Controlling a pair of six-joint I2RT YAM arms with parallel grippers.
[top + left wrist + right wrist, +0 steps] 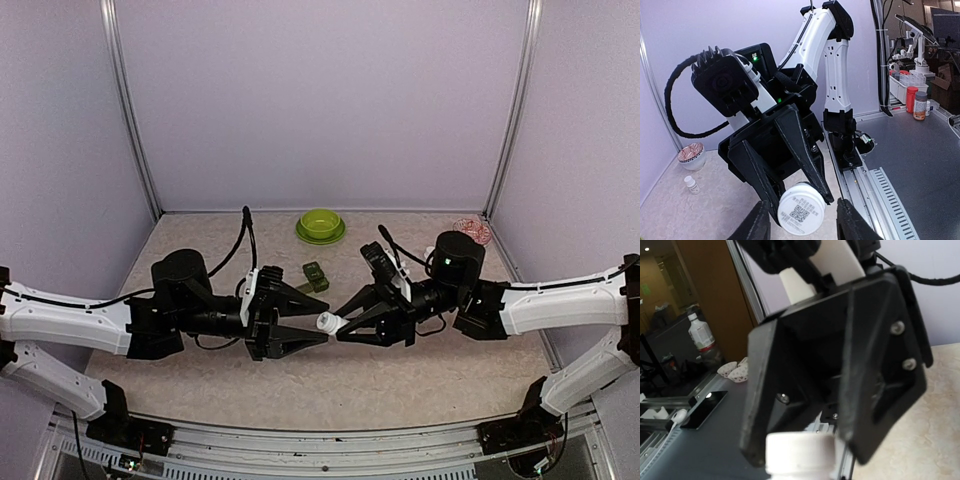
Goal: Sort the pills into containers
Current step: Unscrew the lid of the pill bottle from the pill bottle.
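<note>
A small white bottle point(326, 322) hangs above the table's middle, with my right gripper point(338, 326) shut on it. In the left wrist view its round end with a printed code point(801, 209) faces the camera between the right gripper's black fingers point(807, 160). My left gripper point(802, 222) is open, its fingers point(850, 222) standing either side of that end with a gap. The right wrist view shows the bottle's white cap point(800, 455) at the bottom edge, in front of the left gripper's fingers point(765, 405). The dark green container point(315, 276) lies behind the grippers. No pills are visible.
A lime green round bowl point(321, 225) stands at the back centre. A pink-patterned bowl point(472, 231) is in the back right corner, with a second small white bottle point(691, 185) near it on the table. Purple walls close off three sides.
</note>
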